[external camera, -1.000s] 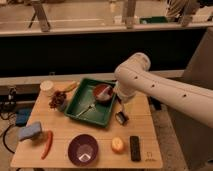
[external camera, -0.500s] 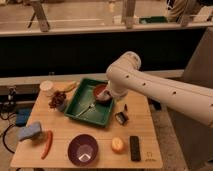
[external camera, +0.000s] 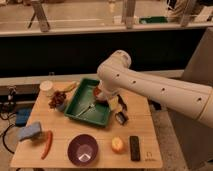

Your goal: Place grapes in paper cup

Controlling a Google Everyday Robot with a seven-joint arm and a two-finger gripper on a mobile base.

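Observation:
The grapes (external camera: 57,98), a small dark reddish-purple bunch, lie on the wooden table's left side, just left of the green tray (external camera: 85,112). The paper cup (external camera: 46,87), short and white, stands at the table's back left corner, close behind the grapes. My gripper (external camera: 102,97) is at the end of the white arm, high over the tray's back right part, well to the right of the grapes and cup. The arm hides most of the gripper.
A reddish-brown bowl (external camera: 98,93) sits in the tray under the arm. A dark purple bowl (external camera: 83,149), a red chili (external camera: 47,144), a blue sponge (external camera: 31,131), an orange fruit (external camera: 117,144) and two black objects (external camera: 135,148) lie on the table's front part.
The arm has swung left, from beside the tray's right edge to over the tray. The grapes and the cup have not moved.

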